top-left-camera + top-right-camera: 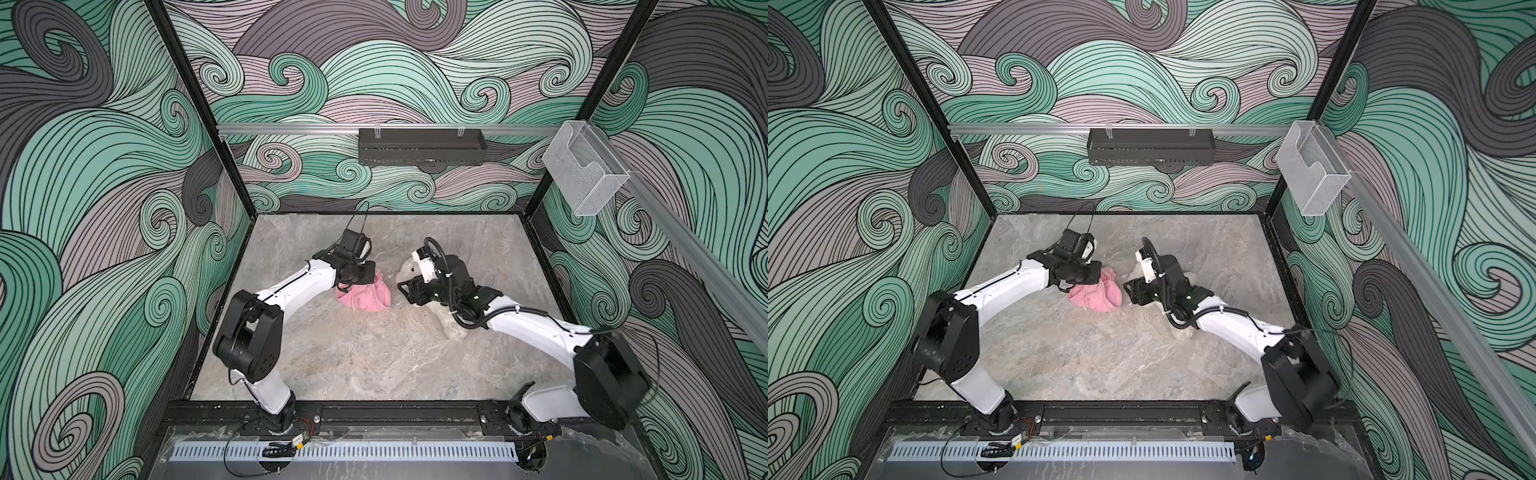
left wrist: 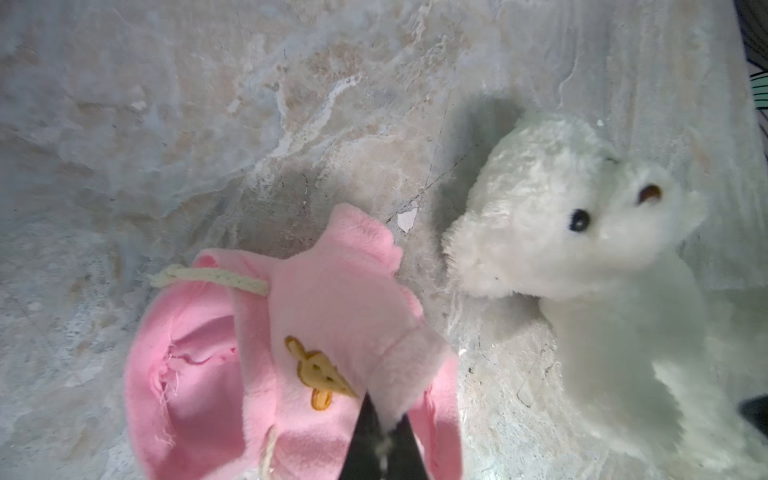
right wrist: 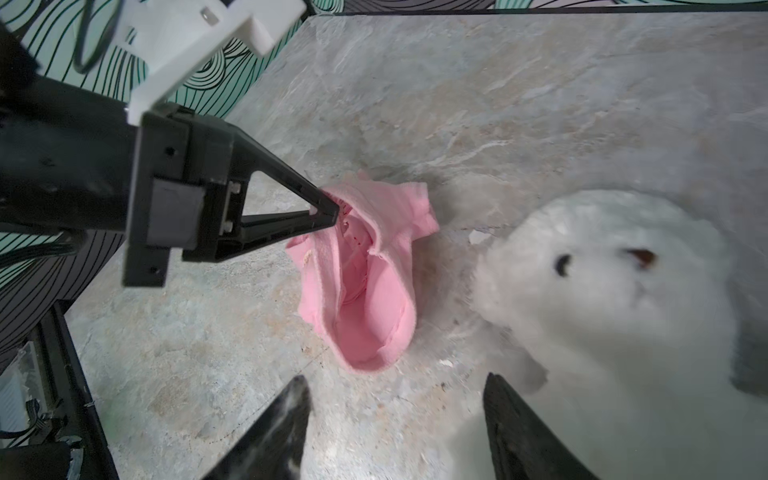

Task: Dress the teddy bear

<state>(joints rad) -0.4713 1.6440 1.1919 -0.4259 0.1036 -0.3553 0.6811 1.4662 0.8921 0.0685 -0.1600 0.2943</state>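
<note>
**Teddy bear undressed, shirt pinched for opening**

Teddy bear (image 2: pixel 582 257) lies on the table (image 1: pixel 353 365) just right of the pink shirt (image 1: pixel 365 297), not touching it. Both wrist views show its face, but in both top views the right arm (image 1: pixel 532 328) hides most of it. Step in hand, as judged: spreading the garment. Lift the pinched fold only enough to gape the hem opening, which faces the right gripper (image 3: pixel 395 382). That free gripper should then take the opposite edge, so the opening stretches rather than bunches. The left arm (image 1: pixel 299 286) rises from the front rail (image 1: pixel 374 411) near of the shirt, with its elbow high and its forearm reaching in level. The left gripper (image 3: pixel 332 212), at the shirt's far edge, is clamped on a fold of pink fabric. The right gripper, right of the shirt and over the bear, has its jaws parted and empty, pointing at the shirt
</note>
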